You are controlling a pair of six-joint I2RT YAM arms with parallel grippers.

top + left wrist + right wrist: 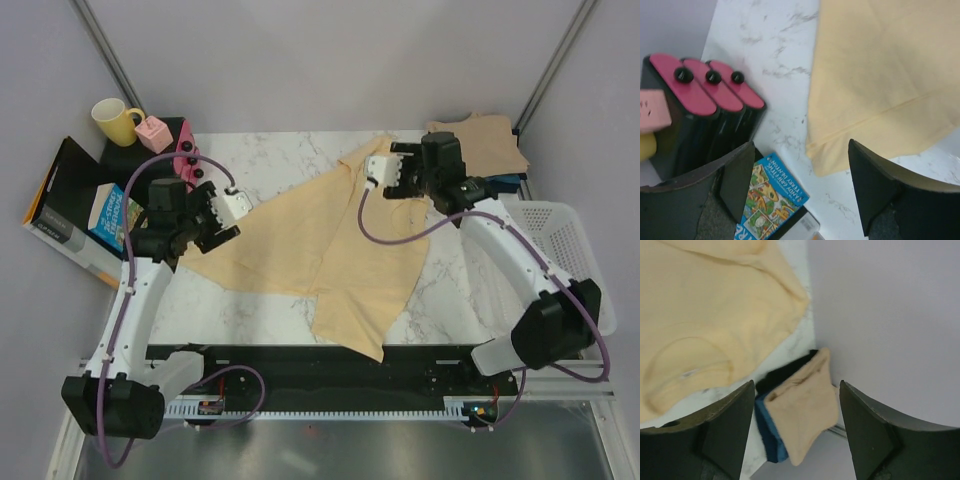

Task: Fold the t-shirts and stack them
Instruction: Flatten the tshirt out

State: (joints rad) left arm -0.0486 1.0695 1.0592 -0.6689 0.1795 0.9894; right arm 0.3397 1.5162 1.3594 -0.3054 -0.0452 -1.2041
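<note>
A pale yellow-cream t-shirt (330,250) lies spread and creased across the middle of the marble table (280,150); its hem corner shows in the left wrist view (880,80) and its collar end in the right wrist view (705,310). A folded tan-beige t-shirt (480,143) tops a stack at the back right, over a teal one (771,437) and a black one (785,371); the tan one also shows in the right wrist view (802,410). My left gripper (222,222) is open and empty above the shirt's left edge. My right gripper (400,172) is open and empty above the shirt's far corner.
A white mesh basket (560,250) stands at the right. At the back left are a yellow mug (115,120), a pink block (155,133), and a black case with pink tops (710,100). A picture book (767,200) and a box (60,200) lie left of the table.
</note>
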